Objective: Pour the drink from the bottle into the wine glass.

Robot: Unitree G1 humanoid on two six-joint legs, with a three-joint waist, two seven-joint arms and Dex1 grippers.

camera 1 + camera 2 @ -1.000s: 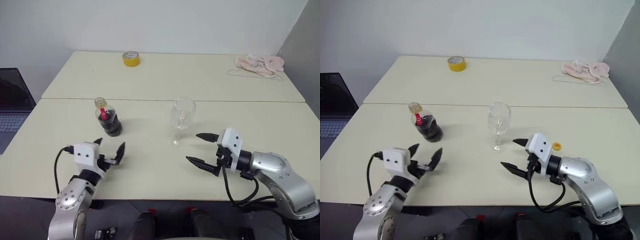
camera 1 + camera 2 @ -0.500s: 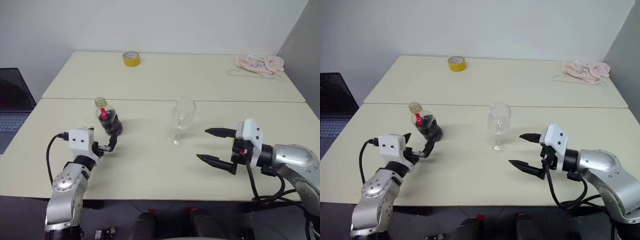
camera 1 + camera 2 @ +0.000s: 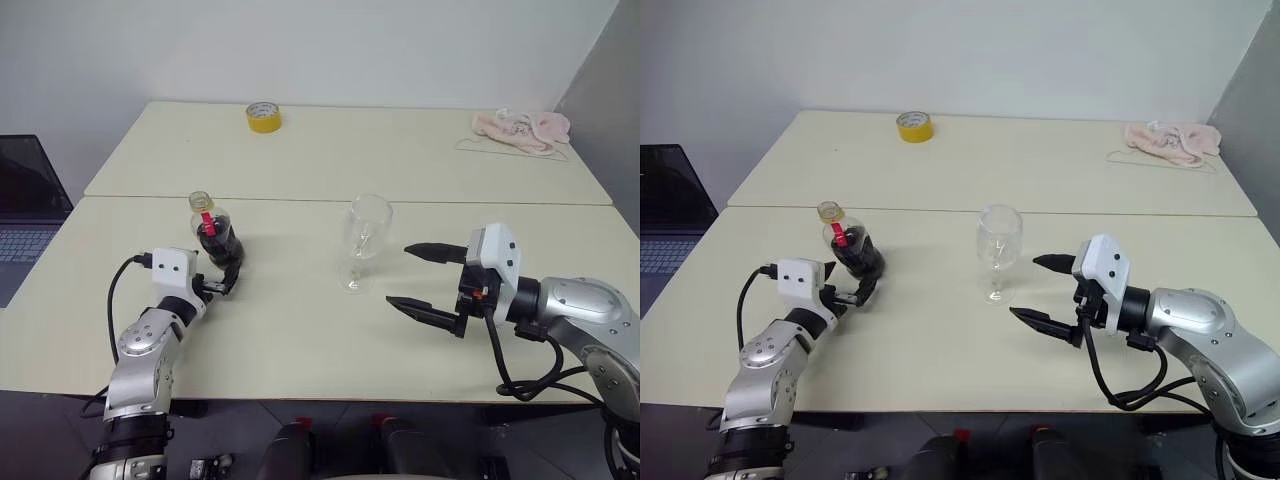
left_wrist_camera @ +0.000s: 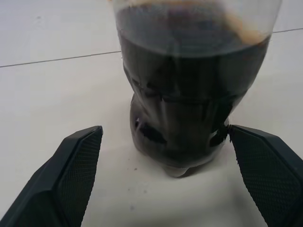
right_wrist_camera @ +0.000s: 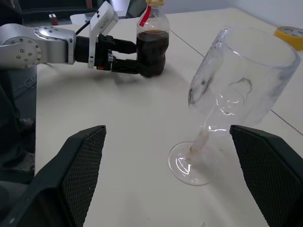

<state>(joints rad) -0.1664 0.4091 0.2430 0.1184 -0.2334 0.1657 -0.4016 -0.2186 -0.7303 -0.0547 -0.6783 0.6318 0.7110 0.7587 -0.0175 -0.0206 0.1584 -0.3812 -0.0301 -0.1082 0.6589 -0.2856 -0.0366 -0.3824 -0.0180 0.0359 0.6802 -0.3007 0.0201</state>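
Observation:
The bottle [image 3: 216, 240] stands upright on the near table, left of centre, with dark drink [image 4: 189, 90] filling its lower body, a red neck label and a yellowish top. My left gripper [image 3: 220, 282] is open at table height, its fingers [image 4: 80, 161] either side of the bottle's base. I cannot tell whether they touch it. The wine glass [image 3: 364, 240] stands upright mid-table and holds nothing. My right gripper [image 3: 402, 275] hovers open just right of the glass, pointing at it, apart from it. The right wrist view also shows the glass [image 5: 236, 85] close up and the bottle [image 5: 152, 45] beyond.
A yellow tape roll [image 3: 262, 116] lies at the back of the far table and a pink cloth [image 3: 520, 128] at its back right. A laptop [image 3: 22, 215] sits off the table's left side. A seam [image 3: 450, 202] joins the two tables.
My left gripper has moved forward up to the bottle and now straddles its base. My right gripper has risen a little beside the glass. Both stay open.

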